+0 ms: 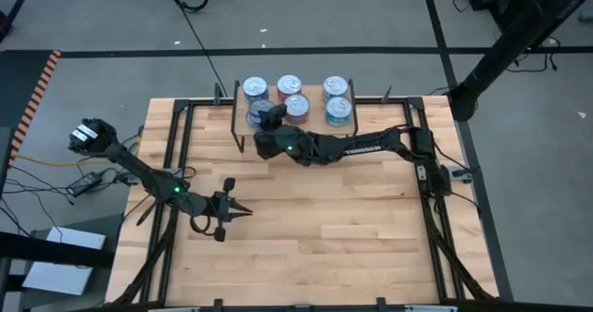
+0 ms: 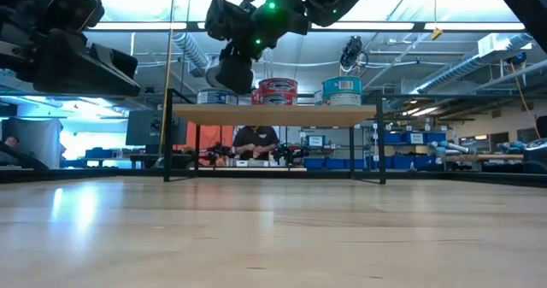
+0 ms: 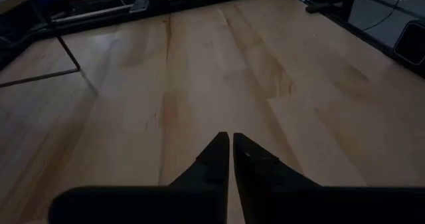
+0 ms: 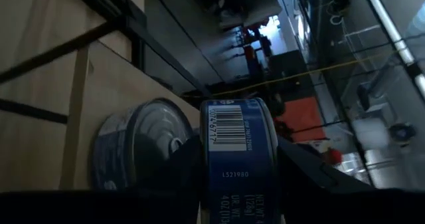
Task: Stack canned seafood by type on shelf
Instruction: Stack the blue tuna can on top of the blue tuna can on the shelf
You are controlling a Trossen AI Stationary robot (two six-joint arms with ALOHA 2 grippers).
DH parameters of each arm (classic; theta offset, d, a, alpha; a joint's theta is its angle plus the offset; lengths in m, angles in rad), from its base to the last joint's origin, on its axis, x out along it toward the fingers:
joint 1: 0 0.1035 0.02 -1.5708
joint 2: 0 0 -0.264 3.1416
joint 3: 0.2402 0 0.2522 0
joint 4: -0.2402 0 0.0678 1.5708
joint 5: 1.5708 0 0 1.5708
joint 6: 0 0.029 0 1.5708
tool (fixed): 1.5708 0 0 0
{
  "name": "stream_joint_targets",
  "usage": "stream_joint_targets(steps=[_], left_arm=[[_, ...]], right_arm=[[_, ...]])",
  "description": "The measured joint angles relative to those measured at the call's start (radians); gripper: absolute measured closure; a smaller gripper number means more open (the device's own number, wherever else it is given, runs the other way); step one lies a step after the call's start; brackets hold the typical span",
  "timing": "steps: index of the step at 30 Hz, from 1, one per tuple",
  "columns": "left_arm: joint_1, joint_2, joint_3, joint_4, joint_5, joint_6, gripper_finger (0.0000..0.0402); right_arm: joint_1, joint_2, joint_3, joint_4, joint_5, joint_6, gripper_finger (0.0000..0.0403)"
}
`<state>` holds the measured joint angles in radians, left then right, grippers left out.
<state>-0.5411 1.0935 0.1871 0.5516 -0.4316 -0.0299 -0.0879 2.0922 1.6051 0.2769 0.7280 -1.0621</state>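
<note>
The shelf stands at the table's far edge; its plank rests on thin black legs. Several tins stand on it: blue, red and teal. In the low view they show as blue, red and teal. My right gripper is over the shelf's left part, holding a blue tin. Another blue tin stands on the plank beside it. My left gripper is shut above bare table, left of centre. My right gripper pinches the blue tin between its two fingers. The barcode side label faces the wrist camera, and a finger sits on each flat end. The fingers come about level from the near right. The tin is lifted clear, higher than the top of the tin beside it.
Black rails run along the table's left and right sides. Bare wood spreads across the middle and near part. The right arm stretches across in front of the shelf. A person sits far behind the table.
</note>
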Motion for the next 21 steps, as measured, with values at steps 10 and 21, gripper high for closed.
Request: stream_joint_targets(steps=[10,21], left_arm=[[0.000,0.000,0.000,0.005,0.000,0.000,0.0377],[0.000,0.000,0.000,0.004,0.000,0.000,0.0377]], right_arm=[[-0.019,0.000,0.000,-0.022,-0.071,0.174,0.0239],[-0.024,0.000,0.000,-0.054,-0.075,0.322,0.0146]])
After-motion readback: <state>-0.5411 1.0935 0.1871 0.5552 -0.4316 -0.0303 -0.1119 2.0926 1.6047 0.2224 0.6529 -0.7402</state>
